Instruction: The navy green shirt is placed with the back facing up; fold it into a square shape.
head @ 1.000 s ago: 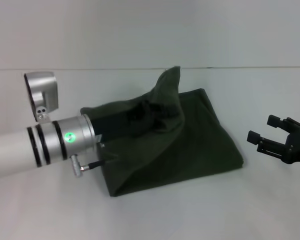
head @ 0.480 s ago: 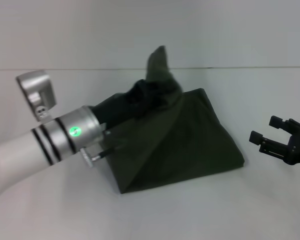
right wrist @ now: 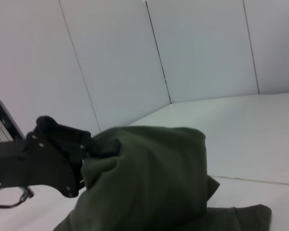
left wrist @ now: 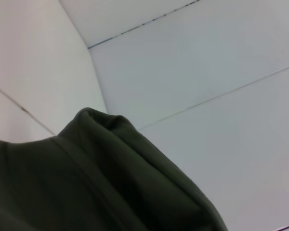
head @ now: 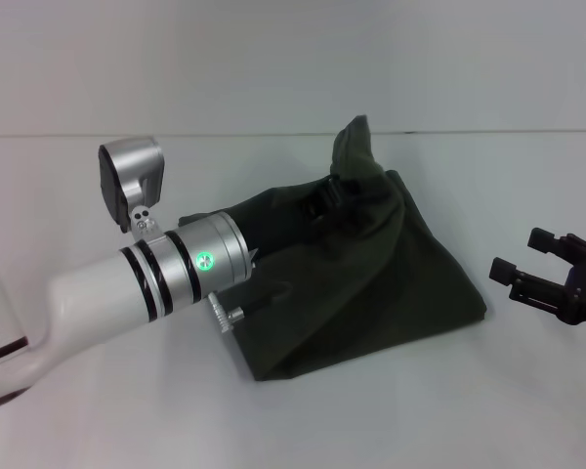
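My left gripper pinched the dark olive-green cotton shirt; I judged it should lower toward 3 o'clock slowly; black right gripper waited open

I'm looking at a plain white tabletop that runs back to a pale panelled wall. Thin dark seams divide the panels. Lighting looks soft and even throughout.

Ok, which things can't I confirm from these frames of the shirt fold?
- Left gripper fingertips: the olive green shirt drapes over them in the head and right wrist views; the left wrist view shows only cloth.
- The shirt's lower layers and front: hidden beneath its raised fold.
- Right gripper: open, its body cut off by the head view's edge.
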